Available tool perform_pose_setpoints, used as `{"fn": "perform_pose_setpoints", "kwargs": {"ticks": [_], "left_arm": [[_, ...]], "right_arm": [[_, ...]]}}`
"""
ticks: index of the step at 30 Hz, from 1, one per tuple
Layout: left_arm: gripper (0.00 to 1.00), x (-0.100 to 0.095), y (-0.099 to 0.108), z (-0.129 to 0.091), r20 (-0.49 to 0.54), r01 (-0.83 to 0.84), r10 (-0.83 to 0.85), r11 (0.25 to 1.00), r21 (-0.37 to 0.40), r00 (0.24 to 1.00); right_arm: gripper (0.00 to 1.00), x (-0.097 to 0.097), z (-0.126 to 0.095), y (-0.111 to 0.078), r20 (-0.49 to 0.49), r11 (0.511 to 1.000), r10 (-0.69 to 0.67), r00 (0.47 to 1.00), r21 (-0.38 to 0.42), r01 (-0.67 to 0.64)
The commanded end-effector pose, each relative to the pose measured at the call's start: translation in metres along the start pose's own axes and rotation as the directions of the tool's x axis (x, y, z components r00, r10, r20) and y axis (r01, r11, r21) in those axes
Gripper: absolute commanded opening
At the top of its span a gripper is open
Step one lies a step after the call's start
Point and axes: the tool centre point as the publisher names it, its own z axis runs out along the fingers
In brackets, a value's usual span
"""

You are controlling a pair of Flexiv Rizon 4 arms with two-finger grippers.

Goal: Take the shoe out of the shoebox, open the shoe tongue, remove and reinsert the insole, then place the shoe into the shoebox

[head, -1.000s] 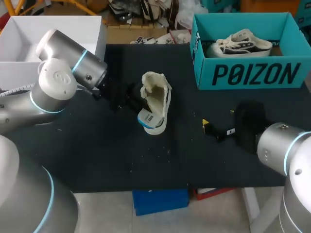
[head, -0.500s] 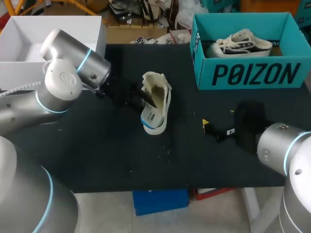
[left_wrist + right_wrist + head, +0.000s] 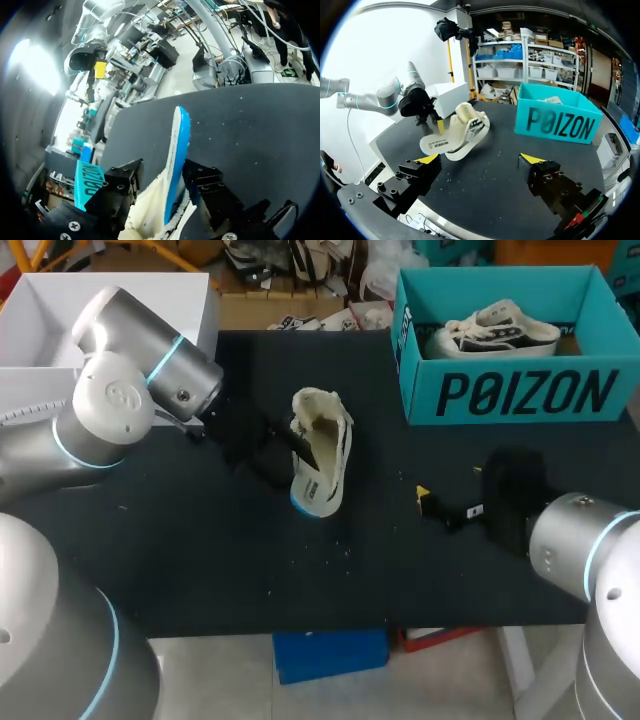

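Note:
A cream shoe (image 3: 325, 440) stands upright in the middle of the black table (image 3: 200, 560). Its insole (image 3: 305, 502), blue underneath, sticks out of the opening toward the table's front. My left gripper (image 3: 290, 445) is at the shoe's opening. In the left wrist view its fingers (image 3: 120, 182) stand apart with the insole (image 3: 177, 145) and the cream lining (image 3: 150, 210) between them, so the left gripper (image 3: 159, 176) is open. My right gripper (image 3: 440, 505) hovers open and holds nothing, to the right of the shoe (image 3: 467, 122) and insole (image 3: 437, 145), which lie ahead of it (image 3: 479, 160).
The teal shoebox (image 3: 520, 390) stands at the back right with a second shoe (image 3: 495, 330) inside. A white open box (image 3: 100, 310) sits at the back left. Bare tabletop lies in front of the shoe.
The left gripper's fingers have spread apart around the insole. The insole now sticks out less from the shoe, and the shoe has stayed in place. The right arm has not moved.

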Motion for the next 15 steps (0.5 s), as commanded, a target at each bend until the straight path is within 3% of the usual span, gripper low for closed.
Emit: {"fn": "perform_pose_setpoints", "kwargs": {"ticks": [1, 15], "left_arm": [[0.00, -0.002, 0.003, -0.001, -0.026, -0.008, 0.008, 1.000, 0.018, 1.000], [0.00, -0.001, 0.025, 0.002, 0.058, 0.016, -0.016, 1.000, -0.002, 0.998]], "right_arm": [[1.00, 0.002, 0.001, -0.001, 0.004, 1.000, 0.002, 1.000, -0.005, -0.002], [1.00, 0.002, 0.001, -0.001, 0.004, 1.000, 0.002, 1.000, -0.005, -0.002]]}}
